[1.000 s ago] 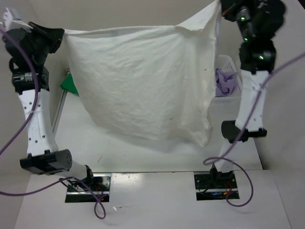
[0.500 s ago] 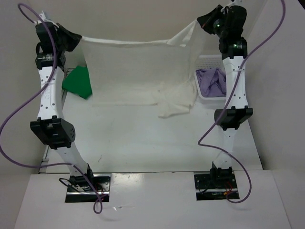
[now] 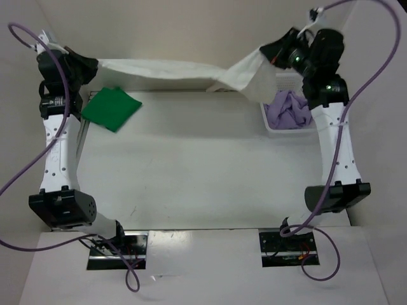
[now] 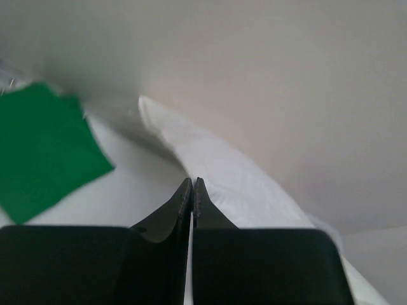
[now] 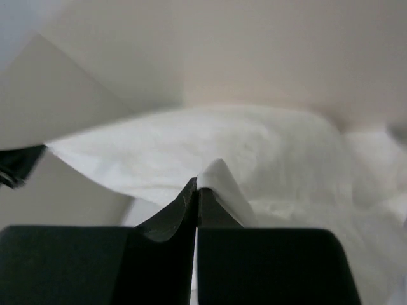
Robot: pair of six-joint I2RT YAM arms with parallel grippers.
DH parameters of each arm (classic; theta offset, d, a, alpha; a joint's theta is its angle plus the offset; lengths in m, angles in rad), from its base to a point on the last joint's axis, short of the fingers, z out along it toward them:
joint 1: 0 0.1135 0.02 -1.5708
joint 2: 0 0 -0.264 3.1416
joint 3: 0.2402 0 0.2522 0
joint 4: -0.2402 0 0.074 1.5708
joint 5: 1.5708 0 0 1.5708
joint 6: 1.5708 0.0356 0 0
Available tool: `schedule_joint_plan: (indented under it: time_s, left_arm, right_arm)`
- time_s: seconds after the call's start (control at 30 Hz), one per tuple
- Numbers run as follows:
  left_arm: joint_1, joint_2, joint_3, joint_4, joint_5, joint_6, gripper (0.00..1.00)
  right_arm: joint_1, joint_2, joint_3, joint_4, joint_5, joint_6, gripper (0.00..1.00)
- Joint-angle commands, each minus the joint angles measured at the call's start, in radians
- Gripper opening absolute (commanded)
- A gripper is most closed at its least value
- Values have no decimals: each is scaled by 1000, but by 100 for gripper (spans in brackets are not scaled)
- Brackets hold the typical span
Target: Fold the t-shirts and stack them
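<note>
Left gripper (image 3: 91, 63) and right gripper (image 3: 270, 54) each clamp one end of the white shirt (image 3: 172, 67), strung along the table (image 3: 191, 171) far edge. Lower both level, tension even, clear of the green shirt (image 3: 111, 108).

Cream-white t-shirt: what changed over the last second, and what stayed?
Both arms swung the cream-white t-shirt away from the camera: from a broad hanging sheet it is now a narrow band stretched along the far edge of the table. The left end effector and right end effector stayed shut on it. The folded green t-shirt and the lavender t-shirt in the basket did not move.
</note>
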Motion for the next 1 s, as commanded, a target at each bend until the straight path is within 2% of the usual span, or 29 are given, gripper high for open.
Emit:
schedule_joint_plan:
  time_s: [0.0, 0.07, 0.1, 0.17, 0.27, 0.37, 0.57, 0.67, 0.83, 0.97]
  left_arm:
    - [6, -78, -205, 15, -50, 49, 0]
    - [6, -112, -388, 15, -50, 58, 0]
    - [6, -143, -451, 15, -73, 58, 0]
    - [6, -178, -622, 15, -84, 58, 0]
    - [15, -207, -791, -4, -104, 58, 0]
    - [47, -239, -880, -24, -78, 49, 0]
    - [124, -269, -993, -105, -54, 49, 0]
    - [176, -310, -1017, -149, -54, 72, 0]
    - [188, -342, -990, -263, -17, 86, 0]
    - [188, -318, -945, -318, -8, 98, 0]
  right_arm:
    - [31, -117, -468, 13, -42, -43, 0]
    - [31, -202, -642, -23, -42, -57, 0]
    - [31, -231, -813, -23, -42, -69, 0]
    - [31, -308, -1012, -47, -10, -69, 0]
    - [31, -361, -1173, -98, -9, -69, 0]
    - [31, -384, -1260, -164, 1, -55, 0]
    - [31, -414, -1300, -331, 1, -8, 0]
    - [31, -492, -1332, -442, -9, -8, 0]
    - [142, -559, -1294, -549, 35, 50, 0]
    - [142, -651, -1258, -659, 33, 75, 0]
